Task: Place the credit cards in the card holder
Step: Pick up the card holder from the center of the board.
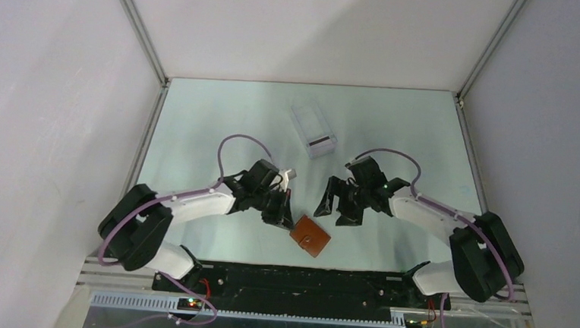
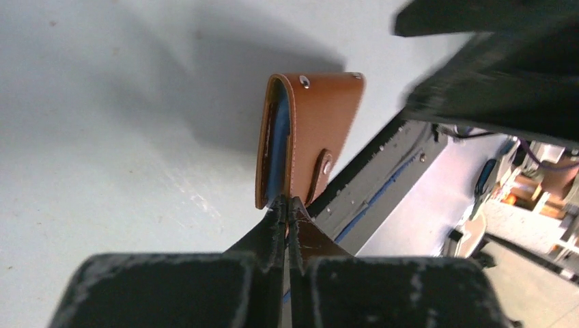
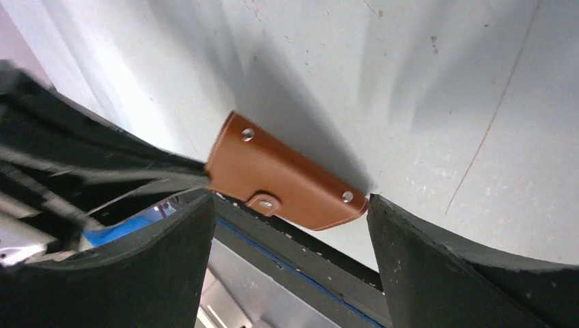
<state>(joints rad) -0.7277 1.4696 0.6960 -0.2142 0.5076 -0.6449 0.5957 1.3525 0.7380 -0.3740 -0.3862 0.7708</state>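
Card holder point(image 2: 311, 130), of tan leather with its snap tab point(image 2: 325, 166) showing, is being pinched at one edge by the left gripper point(image 2: 287, 203). The jaws are being pressed together on the leather, and a sliver of blue lining point(image 2: 278, 137) is being exposed along the slightly parted fold. The right gripper point(image 1: 337, 207) is being held just beside it, jaws spread wide and clasping nothing. The wallet is being supported close to the near edge of the table point(image 1: 198, 128), between the two arms. A clear plastic box is being shown lying toward the far side, well apart from both grippers.
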